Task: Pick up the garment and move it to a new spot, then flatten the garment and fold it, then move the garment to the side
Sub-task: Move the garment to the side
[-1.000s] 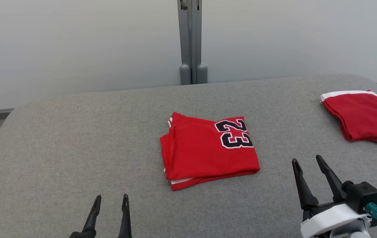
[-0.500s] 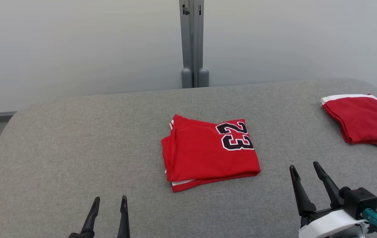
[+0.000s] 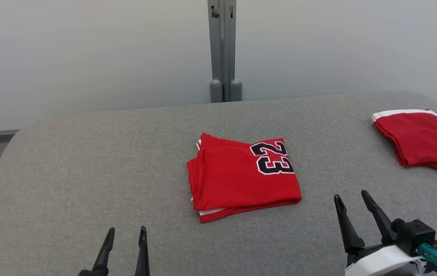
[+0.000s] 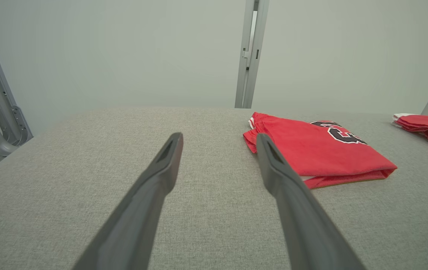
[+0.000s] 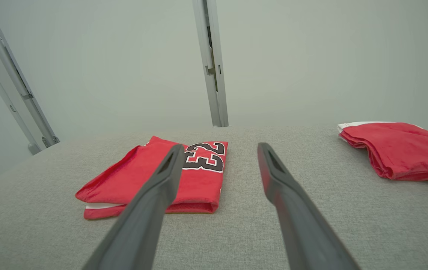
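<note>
The garment (image 3: 241, 178), a red jersey folded into a rough rectangle, is lying flat in the middle of the grey bench (image 3: 88, 172), showing a black, white-edged 23 and white trim. A second folded red cloth (image 3: 418, 140) is resting at the bench's far right. The left end effector (image 3: 127, 229) and right end effector (image 3: 350, 194) are hovering nearer the robot, fingers apart, gripping nothing, apart from the garment.

Setting: apparently a robot test lab.
Work surface: grey fabric-covered table (image 3: 69, 172) with rounded corners.
Backdrop: plain pale wall panels (image 3: 88, 50) joined by a grey metal post (image 3: 224, 46) behind the table's far edge.
Fittings: bare metal frame struts (image 5: 17, 80) off its left edge.
</note>
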Available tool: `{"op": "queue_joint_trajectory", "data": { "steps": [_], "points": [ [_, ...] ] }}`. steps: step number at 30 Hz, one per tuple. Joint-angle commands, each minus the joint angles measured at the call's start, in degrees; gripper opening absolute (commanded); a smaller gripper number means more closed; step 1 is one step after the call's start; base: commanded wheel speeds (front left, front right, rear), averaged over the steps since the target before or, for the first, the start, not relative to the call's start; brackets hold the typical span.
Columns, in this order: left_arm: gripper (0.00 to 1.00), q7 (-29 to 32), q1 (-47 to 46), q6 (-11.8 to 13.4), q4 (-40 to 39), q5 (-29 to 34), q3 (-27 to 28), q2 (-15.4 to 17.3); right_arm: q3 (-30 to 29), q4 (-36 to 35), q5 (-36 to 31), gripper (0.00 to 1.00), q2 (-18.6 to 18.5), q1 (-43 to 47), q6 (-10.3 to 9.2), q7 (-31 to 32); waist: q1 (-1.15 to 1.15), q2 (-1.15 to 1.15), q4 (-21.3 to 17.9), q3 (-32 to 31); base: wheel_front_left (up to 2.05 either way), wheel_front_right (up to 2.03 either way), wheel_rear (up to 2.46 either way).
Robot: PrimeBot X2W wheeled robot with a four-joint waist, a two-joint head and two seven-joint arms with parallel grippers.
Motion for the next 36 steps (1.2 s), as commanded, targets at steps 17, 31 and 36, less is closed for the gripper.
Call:
{"op": "queue_joint_trajectory", "data": {
  "steps": [17, 31, 36],
  "points": [
    [1.00, 0.0, 1.0, -0.2, -0.5, -0.2, -0.4, 0.1, 0.7, 1.1, 0.8, 1.00, -0.1, -0.1, -0.01, -0.2, 0.00, 0.00, 0.1, 1.6, 0.00, 0.00, 0.00],
    [1.00, 0.0, -4.4, -0.5, -1.6, 0.5, -3.2, 0.1, 2.1, 6.5, 7.0, 1.00, -1.0, -8.1, -0.01, -0.2, 0.00, 0.00, 3.1, 9.8, 0.00, 0.00, 0.00],
    [1.00, 0.0, -7.5, -0.2, -2.7, 0.5, -5.4, 0.1, 4.8, 15.8, 12.7, 1.00, -2.8, -17.7, -0.01, 1.4, 0.00, 0.00, 4.6, 14.8, 0.00, 0.00, 0.00]
  ]
}}
